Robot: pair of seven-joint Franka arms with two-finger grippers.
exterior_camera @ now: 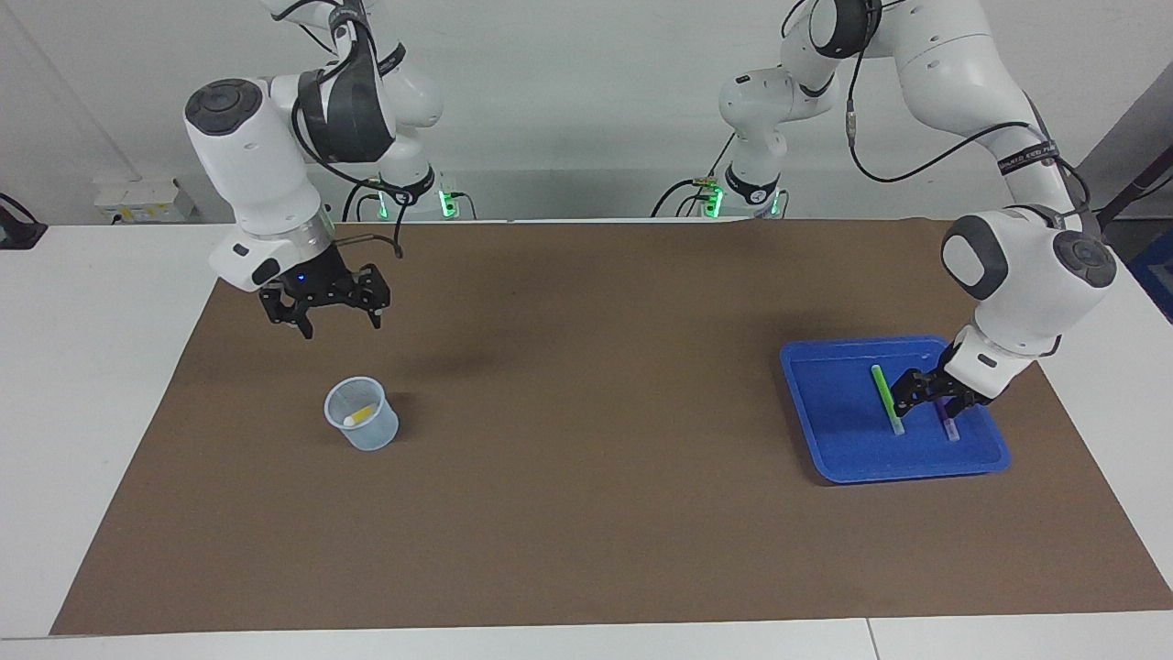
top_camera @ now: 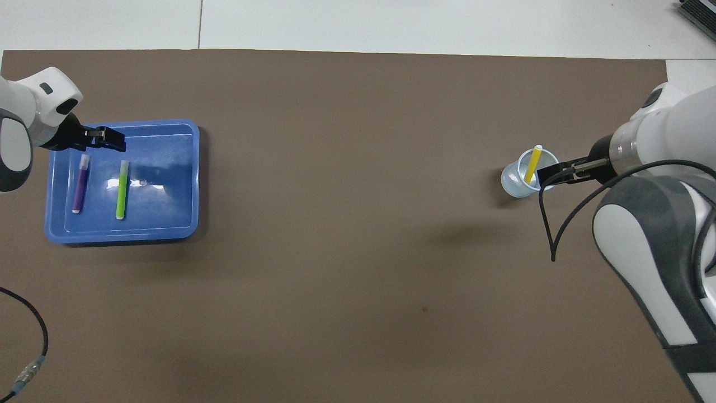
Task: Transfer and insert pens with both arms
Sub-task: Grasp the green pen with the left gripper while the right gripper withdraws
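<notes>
A yellow pen leans inside a small clear cup toward the right arm's end of the table; it also shows in the overhead view. My right gripper is open and empty, up in the air over the mat beside the cup. A green pen and a purple pen lie side by side in a blue tray toward the left arm's end. My left gripper is open, low over the tray between the two pens, and hides part of the purple pen.
A brown mat covers most of the white table. In the overhead view the tray, green pen, purple pen, left gripper and right gripper all show. A black cable hangs from the right arm's wrist.
</notes>
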